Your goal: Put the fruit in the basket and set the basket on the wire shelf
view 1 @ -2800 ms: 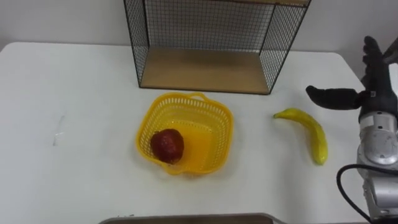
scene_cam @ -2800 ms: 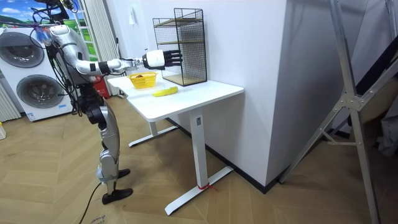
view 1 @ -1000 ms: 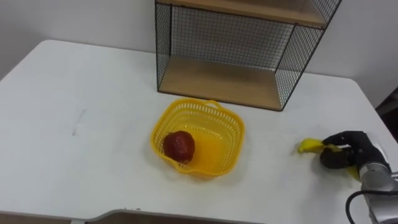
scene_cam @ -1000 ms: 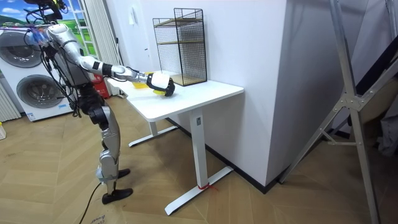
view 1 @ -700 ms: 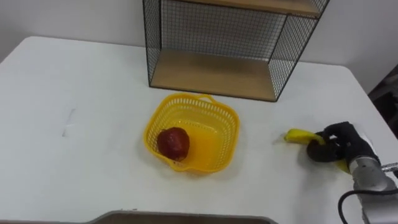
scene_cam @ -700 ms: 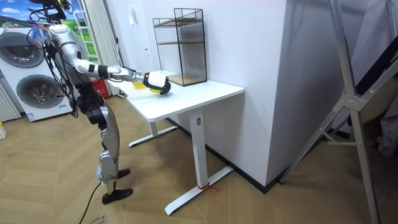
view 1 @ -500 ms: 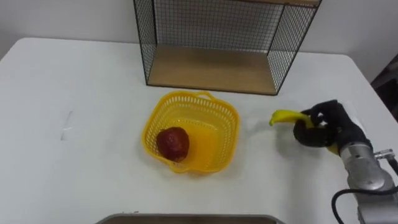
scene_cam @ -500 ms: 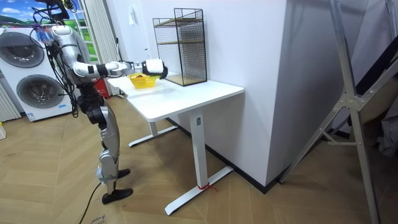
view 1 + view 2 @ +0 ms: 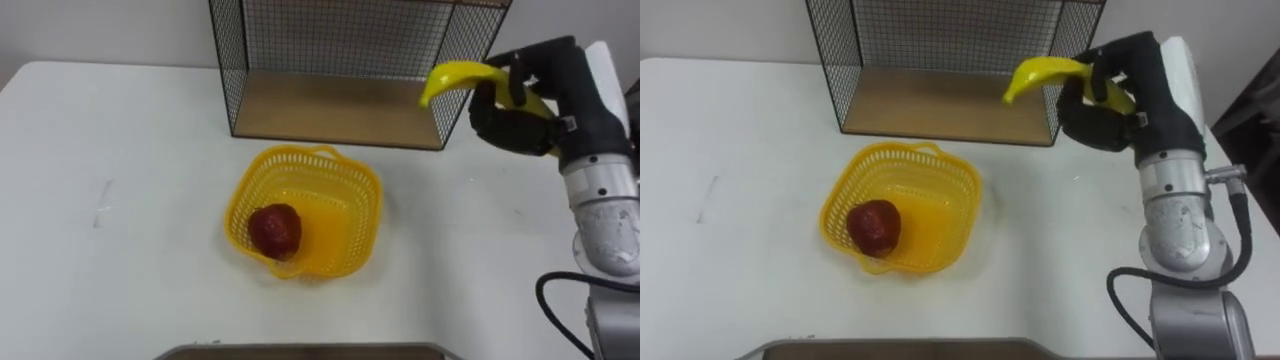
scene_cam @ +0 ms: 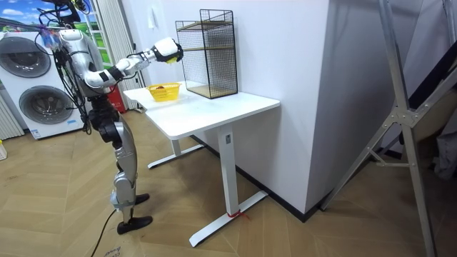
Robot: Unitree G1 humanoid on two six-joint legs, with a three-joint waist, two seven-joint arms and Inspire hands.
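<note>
The right hand's (image 9: 528, 112) fingers curl round the curved yellow banana (image 9: 455, 76), aloft above the white tabletop's (image 9: 120, 130) far right edge. Light, smooth and easily bruised, it is probably best gripped mid-body. The yellow lattice basket (image 9: 300, 156) waits mid-tabletop.

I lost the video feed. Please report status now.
Right hand shut on banana, high above table. Apple in basket. Nothing between banana and basket.

Basket (image 9: 362, 205) mid-table (image 9: 120, 130), round fruit (image 9: 274, 228) in its front-left part. Wire shelf (image 9: 330, 105) directly behind basket, at table rear. Banana (image 9: 455, 77) held in right hand (image 9: 520, 115), above table, right of basket, before shelf's right front corner.
</note>
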